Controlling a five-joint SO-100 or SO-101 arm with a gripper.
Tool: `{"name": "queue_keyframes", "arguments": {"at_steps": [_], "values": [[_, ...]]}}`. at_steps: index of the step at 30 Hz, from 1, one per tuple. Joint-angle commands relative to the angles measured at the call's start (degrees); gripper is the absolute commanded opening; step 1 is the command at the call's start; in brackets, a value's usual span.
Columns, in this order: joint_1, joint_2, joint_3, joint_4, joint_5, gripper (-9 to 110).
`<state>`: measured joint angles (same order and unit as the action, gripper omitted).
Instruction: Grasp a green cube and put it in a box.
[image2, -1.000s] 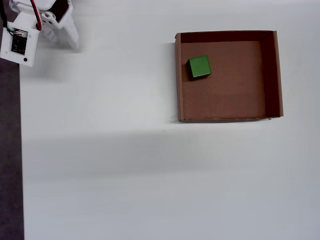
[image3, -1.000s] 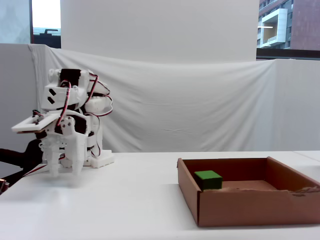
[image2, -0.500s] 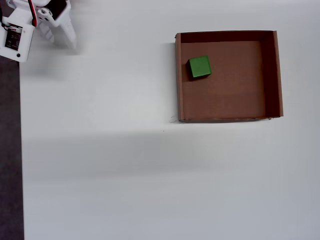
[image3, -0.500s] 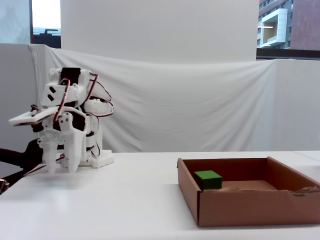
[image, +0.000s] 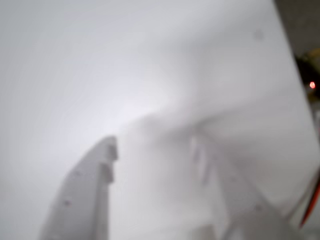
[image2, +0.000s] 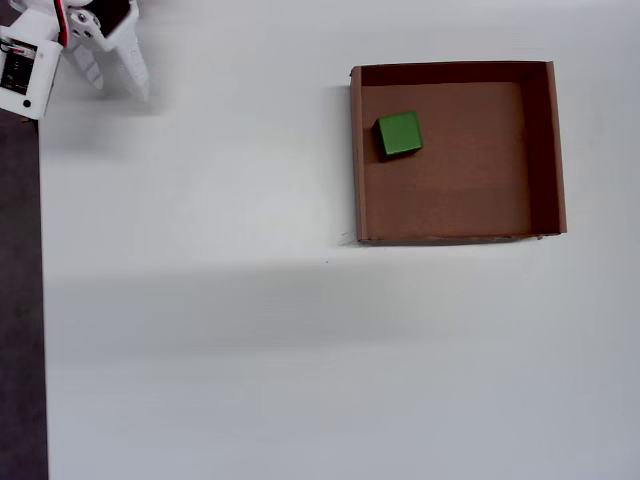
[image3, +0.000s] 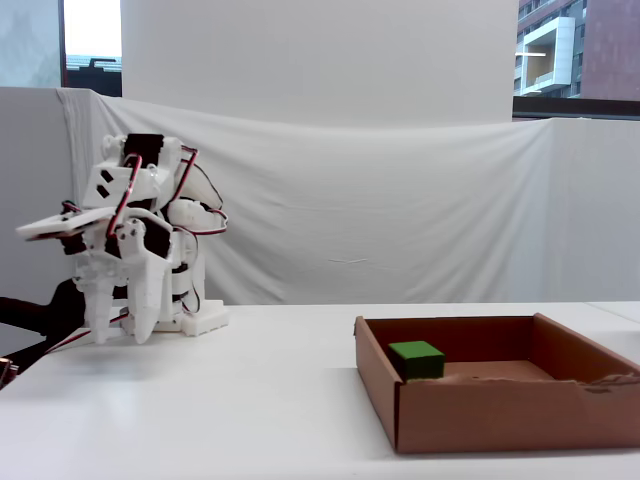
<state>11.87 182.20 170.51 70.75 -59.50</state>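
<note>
Gripper (image3: 117, 335): empty, fingers pointing down over the table at far left of the fixed view; fingertips slightly parted.
Change: it has barely moved over the last second.
Green cube (image2: 399, 133): unmoved, resting on the floor of the box (image2: 540, 150), near its upper-left corner in the overhead view.
Task reading: placement looks complete; the arm appears to be resting at home.
</note>
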Motion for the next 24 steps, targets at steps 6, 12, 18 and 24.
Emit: {"name": "queue_keyframes", "arguments": {"at_steps": [6,12,18,24], "values": [[-0.53,0.26,-0.26,0.35,0.97,21],[-0.53,0.26,-0.26,0.26,1.49,21],[-0.53,0.26,-0.26,0.26,1.85,21],[-0.53,0.26,-0.26,0.26,2.2,21]]}}
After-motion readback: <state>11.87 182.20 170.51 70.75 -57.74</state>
